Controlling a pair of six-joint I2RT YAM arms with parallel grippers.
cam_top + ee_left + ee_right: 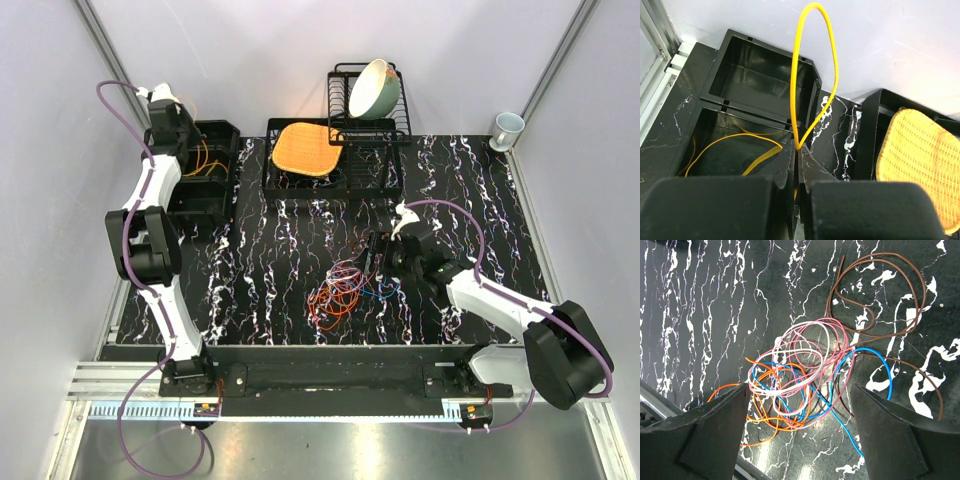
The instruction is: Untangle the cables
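A tangle of thin cables in orange, pink, white, blue and brown lies on the marbled table; it shows in the right wrist view too. My right gripper is open and hovers above the tangle, its fingers either side of it. My left gripper is shut on a yellow cable that loops up above the fingertips. It holds the cable over the black bins at the back left, where another yellow-orange cable lies in the near compartment.
A black tray with a woven yellow mat stands behind the tangle. A wire dish rack holds a tilted bowl. A mug stands at the back right corner.
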